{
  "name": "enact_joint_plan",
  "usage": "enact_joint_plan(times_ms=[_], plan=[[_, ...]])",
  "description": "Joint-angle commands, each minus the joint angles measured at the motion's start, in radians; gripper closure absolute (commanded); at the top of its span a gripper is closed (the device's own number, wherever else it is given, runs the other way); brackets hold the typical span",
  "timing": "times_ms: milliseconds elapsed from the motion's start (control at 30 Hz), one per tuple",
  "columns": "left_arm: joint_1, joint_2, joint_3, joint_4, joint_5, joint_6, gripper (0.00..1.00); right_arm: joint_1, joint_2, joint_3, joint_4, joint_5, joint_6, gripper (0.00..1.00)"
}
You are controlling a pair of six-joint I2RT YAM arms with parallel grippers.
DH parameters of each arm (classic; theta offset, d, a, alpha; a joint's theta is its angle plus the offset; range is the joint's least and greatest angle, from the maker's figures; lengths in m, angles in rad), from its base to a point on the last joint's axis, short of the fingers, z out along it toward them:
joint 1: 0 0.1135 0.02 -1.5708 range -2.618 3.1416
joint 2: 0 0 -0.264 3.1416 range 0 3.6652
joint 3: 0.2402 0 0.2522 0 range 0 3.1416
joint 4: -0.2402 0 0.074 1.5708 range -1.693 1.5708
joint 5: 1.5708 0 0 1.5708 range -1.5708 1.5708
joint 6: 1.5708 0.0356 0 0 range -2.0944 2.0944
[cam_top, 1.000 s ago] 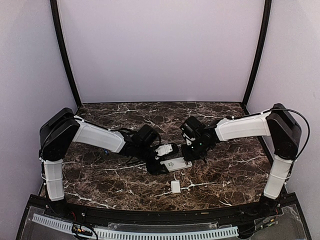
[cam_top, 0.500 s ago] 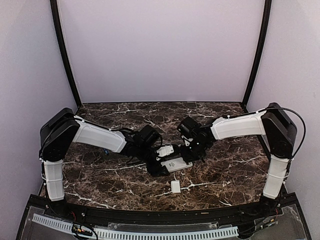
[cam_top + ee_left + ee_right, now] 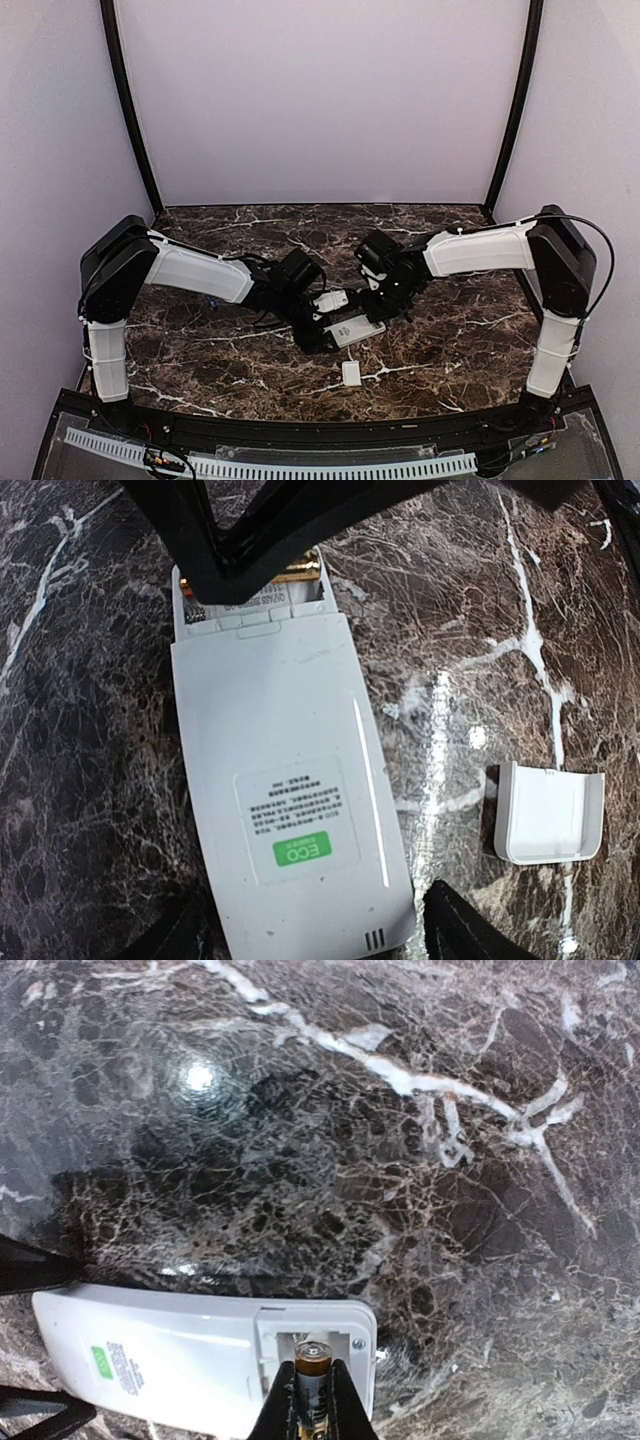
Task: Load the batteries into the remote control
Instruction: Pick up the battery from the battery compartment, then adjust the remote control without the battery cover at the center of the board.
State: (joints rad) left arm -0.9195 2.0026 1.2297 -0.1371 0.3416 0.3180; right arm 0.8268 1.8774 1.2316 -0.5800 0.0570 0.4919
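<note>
Shifted leftward over the past second, the right gripper (image 3: 312,1388) is seen clamped on one brownish battery (image 3: 312,1356) at the open compartment of one remote control (image 3: 285,780). The remote is laid face down on the table (image 3: 400,1160) between the open jaws of the left gripper (image 3: 300,935). One cover (image 3: 548,815) lies apart.

The remote control (image 3: 352,329) lies face down near the middle of the table, slim and white. Its back shows a printed label with a green ECO sticker. The battery bay at its right end is uncovered. A tan battery (image 3: 311,1358) with a metal cap stands end-up over that bay, pinched in the right gripper (image 3: 311,1405).
</note>
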Motion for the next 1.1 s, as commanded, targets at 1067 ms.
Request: enact_joint_plan(times_ms=[1067], plan=[[0.117,0.004,-0.005,-0.070,0.022,-0.140,0.47,-0.009,-0.091,-0.211,0.168,-0.096,0.098,1.00]])
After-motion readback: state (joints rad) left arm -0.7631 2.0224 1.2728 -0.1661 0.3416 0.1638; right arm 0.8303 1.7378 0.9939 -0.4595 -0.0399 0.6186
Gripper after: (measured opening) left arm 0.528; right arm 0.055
